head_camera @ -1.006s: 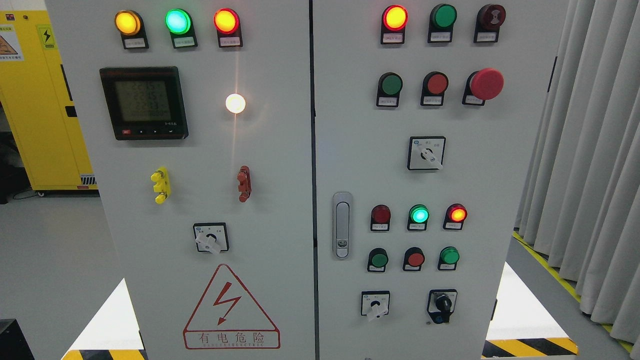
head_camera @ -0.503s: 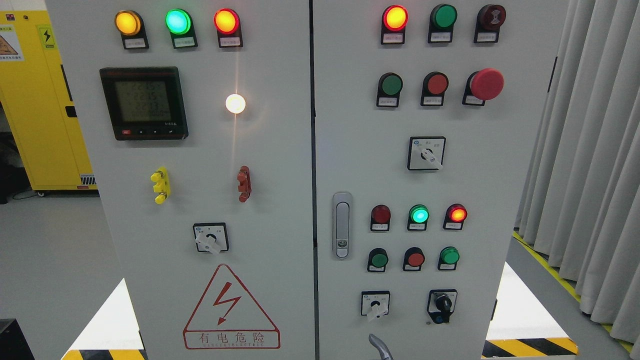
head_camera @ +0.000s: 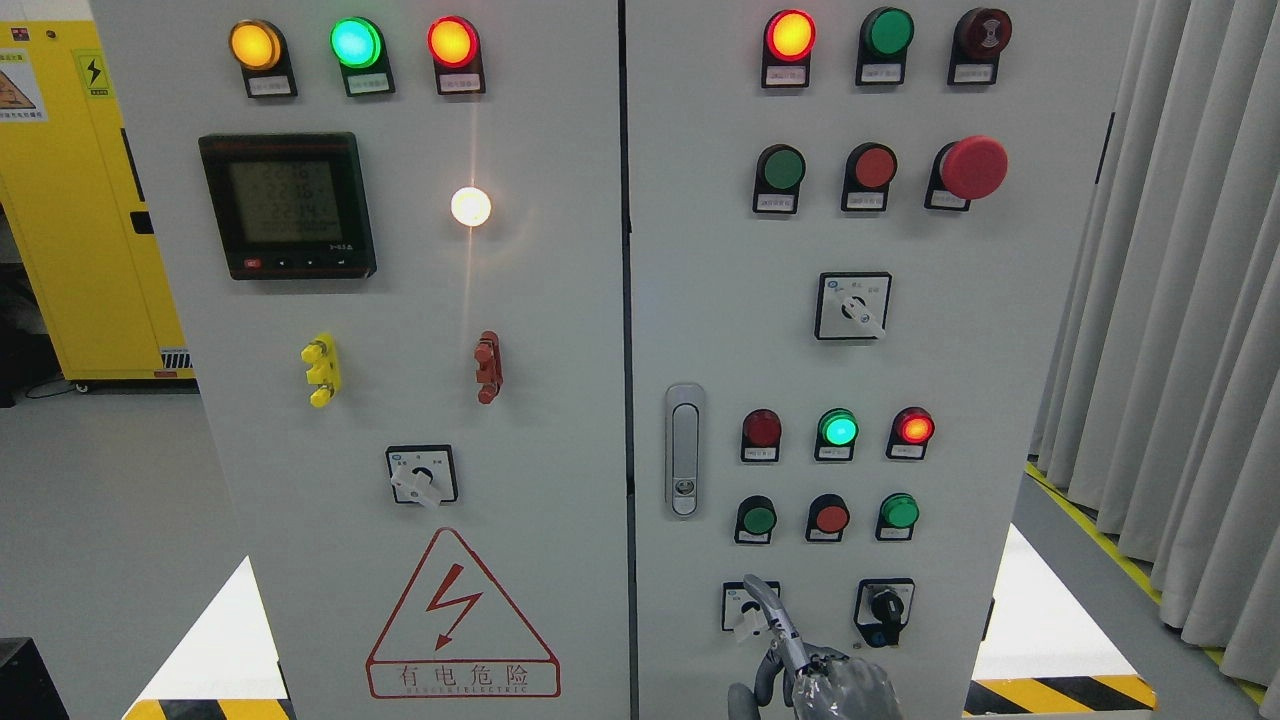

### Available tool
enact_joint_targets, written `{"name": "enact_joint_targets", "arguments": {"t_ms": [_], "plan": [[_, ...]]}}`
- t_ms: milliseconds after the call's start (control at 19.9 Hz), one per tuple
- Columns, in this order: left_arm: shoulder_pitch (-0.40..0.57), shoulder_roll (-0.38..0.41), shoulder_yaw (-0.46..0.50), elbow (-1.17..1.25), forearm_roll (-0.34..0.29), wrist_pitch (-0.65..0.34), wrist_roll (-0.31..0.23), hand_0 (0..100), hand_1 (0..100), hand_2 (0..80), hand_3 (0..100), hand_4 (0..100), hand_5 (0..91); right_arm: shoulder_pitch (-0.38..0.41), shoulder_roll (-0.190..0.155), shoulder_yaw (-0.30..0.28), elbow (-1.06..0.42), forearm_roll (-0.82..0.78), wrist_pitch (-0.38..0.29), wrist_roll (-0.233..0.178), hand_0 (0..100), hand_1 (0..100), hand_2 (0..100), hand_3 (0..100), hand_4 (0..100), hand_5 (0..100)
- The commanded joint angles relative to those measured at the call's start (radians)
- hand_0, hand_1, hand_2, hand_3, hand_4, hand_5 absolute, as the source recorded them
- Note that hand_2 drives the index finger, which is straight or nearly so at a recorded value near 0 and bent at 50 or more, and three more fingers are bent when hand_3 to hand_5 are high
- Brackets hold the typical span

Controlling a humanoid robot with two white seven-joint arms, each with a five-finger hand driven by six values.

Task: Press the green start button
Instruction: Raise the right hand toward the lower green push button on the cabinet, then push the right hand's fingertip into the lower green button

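the right hand shows at the bottom edge, right of centre. its index finger is stretched up and the other fingers are curled in, so it holds nothing. that looks like a poking pose, one tip narrow enough to hit a single button without brushing the ones beside it. the fingertip lies over the white selector switch in the lower right of the frame; whether it touches the switch i cannot tell. the left hand is out of view.

just above the fingertip is a row of three buttons: a dark green button, a red button and a brighter green one. the labels are too small to read, so which green one is "start" is a guess. the dark green one sits almost straight above the finger and seems the likely target. it is not yet pressed; the finger is below it, apart from it.

above that row are three lamps, the middle green lamp lit. further up, in the upper right, is a big red mushroom button, well clear of the hand.

the only container is the cabinet itself. its doors are shut, the latch left of the lamps, and what is inside is hidden.
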State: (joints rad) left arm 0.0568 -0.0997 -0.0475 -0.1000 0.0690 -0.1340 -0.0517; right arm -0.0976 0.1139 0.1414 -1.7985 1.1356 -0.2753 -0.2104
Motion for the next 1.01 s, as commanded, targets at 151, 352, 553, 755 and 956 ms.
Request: {"name": "enact_joint_targets", "arguments": {"t_ms": [151, 352, 553, 755, 956], "plan": [[0.000, 0.000, 0.000, 0.000, 0.000, 0.001, 0.000, 12, 56, 0.0, 0, 0, 0.0, -0.097, -0.003, -0.045, 0.128, 0.061, 0.013, 0.002, 73, 100, 1, 97, 100, 100], [0.000, 0.000, 0.000, 0.000, 0.000, 0.001, 0.000, 12, 56, 0.0, 0, 0, 0.0, -0.119, -0.005, -0.045, 0.165, 0.061, 0.015, 0.002, 75, 100, 1, 97, 100, 100], [0.001, 0.000, 0.000, -0.001, 0.000, 0.001, 0.000, 12, 56, 0.0, 0, 0, 0.0, -0.131, -0.005, -0.045, 0.200, 0.055, 0.016, 0.002, 77, 100, 1, 97, 100, 100], [0.000, 0.000, 0.000, 0.000, 0.000, 0.001, 0.000, 12, 56, 0.0, 0, 0, 0.0, -0.131, -0.004, -0.048, 0.212, 0.047, 0.018, 0.000, 77, 100, 1, 97, 100, 100], [0.000, 0.000, 0.000, 0.000, 0.000, 0.001, 0.000, 12, 56, 0.0, 0, 0, 0.0, -0.134, -0.005, -0.048, 0.218, 0.044, 0.019, 0.002, 77, 99, 1, 98, 100, 100]]}}
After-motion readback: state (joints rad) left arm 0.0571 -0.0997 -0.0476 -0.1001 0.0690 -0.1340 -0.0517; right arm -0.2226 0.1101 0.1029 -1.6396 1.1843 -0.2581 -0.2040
